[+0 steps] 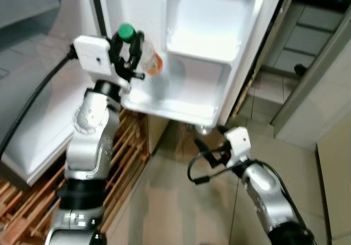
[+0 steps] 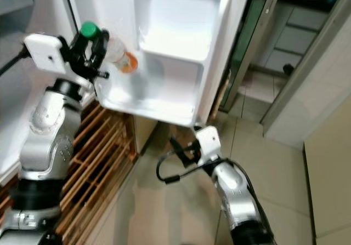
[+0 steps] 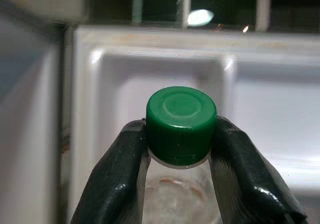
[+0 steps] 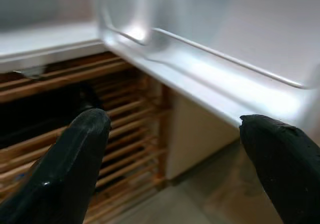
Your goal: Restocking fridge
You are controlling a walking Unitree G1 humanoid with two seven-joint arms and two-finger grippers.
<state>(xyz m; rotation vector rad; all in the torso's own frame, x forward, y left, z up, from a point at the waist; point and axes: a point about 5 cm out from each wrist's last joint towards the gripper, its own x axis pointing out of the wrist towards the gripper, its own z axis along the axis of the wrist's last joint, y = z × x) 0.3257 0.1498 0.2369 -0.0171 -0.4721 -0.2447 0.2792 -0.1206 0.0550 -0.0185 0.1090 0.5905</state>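
Note:
A clear bottle (image 1: 147, 56) with a green cap (image 1: 126, 32) and an orange label is held at the left edge of the open white fridge door (image 1: 214, 47). My left gripper (image 1: 131, 50) is shut on the bottle's neck just below the cap (image 3: 181, 124), with a black finger (image 3: 117, 184) on each side. The bottle hangs over the door's lower shelf (image 1: 175, 105). My right gripper (image 1: 205, 153) is low, below the door's bottom edge, and open, with nothing between its fingers (image 4: 75, 164).
A slatted wooden rack (image 1: 123, 157) stands at floor level left of the door. Pale tiled floor (image 1: 181, 201) spreads ahead. A doorway and grey frame (image 1: 312, 86) lie to the right. A black cable (image 1: 33, 100) runs from my left wrist.

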